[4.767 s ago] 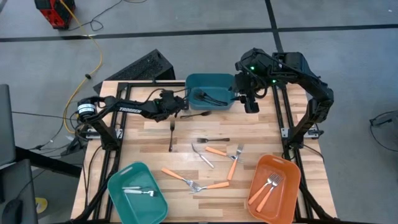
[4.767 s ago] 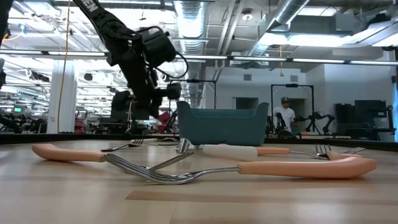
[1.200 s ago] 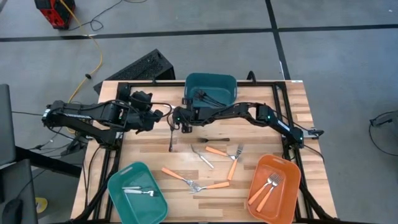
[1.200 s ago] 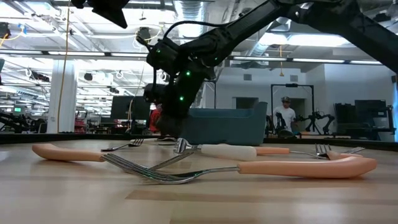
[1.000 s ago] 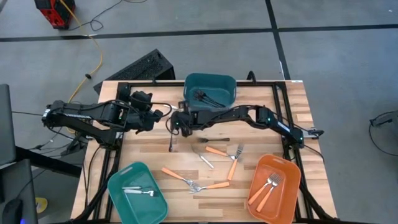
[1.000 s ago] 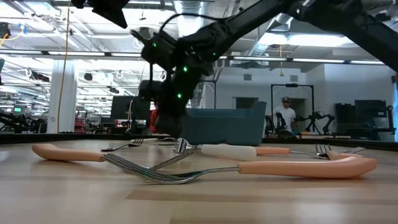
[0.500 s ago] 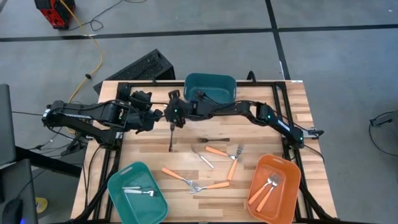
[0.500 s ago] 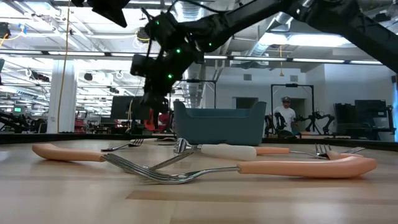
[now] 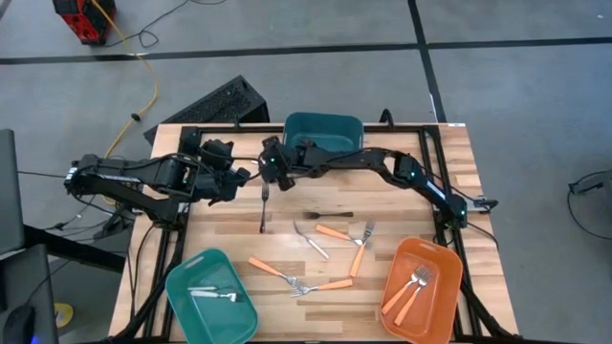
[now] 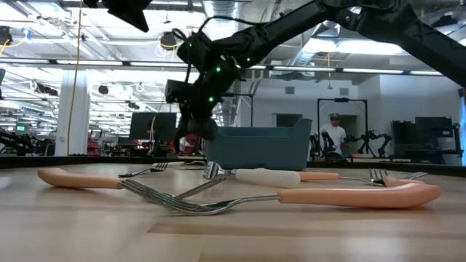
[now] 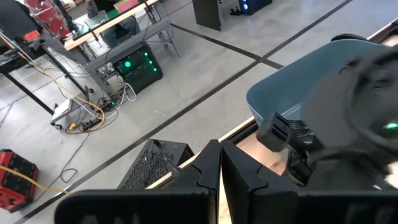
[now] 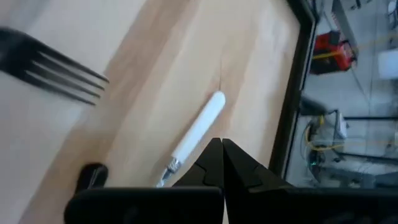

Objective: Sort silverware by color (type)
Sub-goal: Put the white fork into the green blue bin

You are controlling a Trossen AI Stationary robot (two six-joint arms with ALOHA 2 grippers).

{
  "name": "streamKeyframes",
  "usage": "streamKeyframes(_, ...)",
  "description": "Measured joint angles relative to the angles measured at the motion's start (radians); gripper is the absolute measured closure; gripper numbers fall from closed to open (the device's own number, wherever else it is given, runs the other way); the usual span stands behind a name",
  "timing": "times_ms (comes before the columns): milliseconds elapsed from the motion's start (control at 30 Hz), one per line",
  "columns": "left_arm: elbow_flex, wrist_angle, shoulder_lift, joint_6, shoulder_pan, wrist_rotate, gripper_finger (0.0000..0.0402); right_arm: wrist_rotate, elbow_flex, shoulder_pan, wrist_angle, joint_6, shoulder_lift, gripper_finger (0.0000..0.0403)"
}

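Right gripper [image 9: 269,172], fingers pressed together on nothing, is being held above the table [image 9: 449,205] just left of the dark teal bin [image 9: 325,127], over the head of a black fork [image 9: 263,208]; left gripper [image 9: 239,177], likewise clenched and empty, is being parked just beside it at the table's left edge. Orange-handled forks [image 9: 335,232] and a white-handled fork [image 9: 313,241] are being left scattered mid-table, with more forks sitting in the light teal bin [image 9: 182,296] and the orange bin [image 9: 442,287].
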Motion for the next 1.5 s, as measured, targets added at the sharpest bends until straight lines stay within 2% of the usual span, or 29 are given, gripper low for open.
streamKeyframes(267,-0.004,-0.001,0.0,0.0,0.0,-0.019,0.0401,0.082,-0.001,0.027,-0.095,-0.088,0.049,0.0388)
streamKeyframes(433,-0.005,0.0,0.0,0.0,0.0,-0.016,0.0401,0.076,-0.001,0.042,-0.127,-0.041,0.049,0.0388)
streamKeyframes(567,-0.005,0.0,0.0,0.0,0.0,-0.016,0.0401,0.181,-0.001,0.039,-0.082,-0.053,0.049,0.0388)
streamKeyframes(633,-0.005,0.0,0.0,0.0,0.0,-0.016,0.0401,0.198,0.004,0.032,-0.076,-0.072,0.049,0.0388)
streamKeyframes(967,-0.005,0.0,0.0,0.0,0.0,-0.018,0.0401,0.13,0.023,0.009,-0.166,-0.015,0.049,0.0388)
streamKeyframes(1200,-0.005,0.0,0.0,0.0,0.0,0.018,0.0401,0.081,0.024,0.013,-0.239,0.022,0.046,0.0388)
streamKeyframes(1500,-0.005,0.0,0.0,0.0,0.0,0.017,0.0401,0.035,0.043,-0.004,-0.262,0.061,0.046,0.0388)
